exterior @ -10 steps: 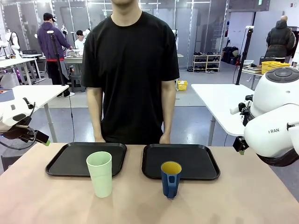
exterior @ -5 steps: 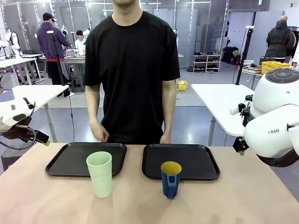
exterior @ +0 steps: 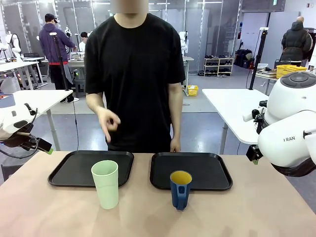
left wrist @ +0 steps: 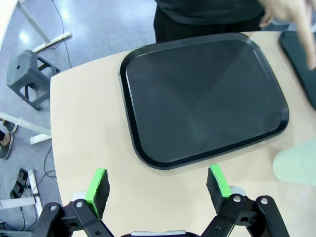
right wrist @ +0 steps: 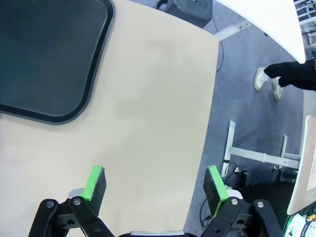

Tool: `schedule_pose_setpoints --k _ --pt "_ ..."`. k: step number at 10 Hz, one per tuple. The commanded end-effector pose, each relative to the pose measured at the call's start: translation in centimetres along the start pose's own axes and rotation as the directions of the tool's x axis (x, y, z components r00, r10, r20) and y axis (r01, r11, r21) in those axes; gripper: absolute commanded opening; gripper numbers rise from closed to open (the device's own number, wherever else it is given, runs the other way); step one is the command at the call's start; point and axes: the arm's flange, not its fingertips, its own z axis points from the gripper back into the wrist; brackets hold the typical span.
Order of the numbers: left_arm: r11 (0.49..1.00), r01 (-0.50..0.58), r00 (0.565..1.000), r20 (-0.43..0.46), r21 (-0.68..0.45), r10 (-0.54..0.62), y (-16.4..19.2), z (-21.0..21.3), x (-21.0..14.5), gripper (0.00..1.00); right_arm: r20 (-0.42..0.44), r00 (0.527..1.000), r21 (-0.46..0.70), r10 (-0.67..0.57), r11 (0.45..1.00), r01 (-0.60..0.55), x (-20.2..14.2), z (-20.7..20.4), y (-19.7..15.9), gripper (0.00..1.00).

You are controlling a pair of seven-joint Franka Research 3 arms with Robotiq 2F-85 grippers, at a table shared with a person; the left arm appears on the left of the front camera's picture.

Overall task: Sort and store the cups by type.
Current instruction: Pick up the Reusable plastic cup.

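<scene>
A tall pale green tumbler (exterior: 105, 183) stands on the table in front of the left black tray (exterior: 91, 168); its edge shows as the pale green tumbler (left wrist: 298, 165) in the left wrist view. A shorter dark blue cup (exterior: 180, 189) with a handle and yellow inside stands in front of the right black tray (exterior: 191, 170). My left gripper (left wrist: 158, 185) hangs open above the table's left end, short of the left tray (left wrist: 202, 96). My right gripper (right wrist: 155, 185) is open over bare table beside the right tray (right wrist: 47, 54). Both grippers hold nothing.
A person in a black shirt stands at the far side with one hand (exterior: 109, 122) raised above the left tray; the same hand (left wrist: 291, 12) shows in the left wrist view. The table edge (right wrist: 210, 98) drops to the floor at the right. A stool (left wrist: 29, 81) stands off the left end.
The person has lifted one hand from the table's far edge up to waist height. Both arms and both cups have stayed still.
</scene>
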Motion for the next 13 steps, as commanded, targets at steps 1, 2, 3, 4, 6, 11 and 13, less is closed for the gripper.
schedule_pose_setpoints --k 1,2,3,4,6,11,13 --pt "1.0 -0.003 1.0 0.0 -0.003 0.003 0.14 -0.06 -0.1 1.0 0.0 1.0 0.0 0.0 1.0 0.0 -0.05 -0.09 -0.01 1.0" --pt "1.0 -0.003 1.0 0.0 -0.003 0.003 0.14 -0.06 -0.1 1.0 0.0 1.0 0.0 0.0 1.0 0.0 -0.05 -0.09 -0.01 1.0" --pt "1.0 -0.003 1.0 0.0 -0.003 0.003 0.14 -0.06 -0.1 1.0 0.0 1.0 0.0 0.0 1.0 0.0 -0.05 -0.09 -0.01 1.0" --pt "1.0 -0.003 1.0 0.0 -0.003 0.003 0.14 -0.06 -0.1 1.0 0.0 1.0 0.0 0.0 1.0 0.0 -0.05 -0.09 -0.01 1.0" --pt "1.0 -0.003 1.0 0.0 -0.003 0.003 0.14 -0.06 -0.1 1.0 0.0 1.0 0.0 0.0 1.0 0.0 -0.05 -0.09 -0.01 1.0" --pt "1.0 0.001 1.0 -0.009 0.017 -0.001 0.13 0.15 -0.07 1.0 0.0 1.0 0.0 0.0 1.0 0.0 -0.05 -0.09 -0.01 1.0" --pt "0.994 0.109 0.994 -0.016 -0.009 -0.11 -0.16 0.88 -0.24 1.0 0.0 1.0 0.0 0.0 1.0 0.0 -0.05 -0.09 -0.01 1.0"
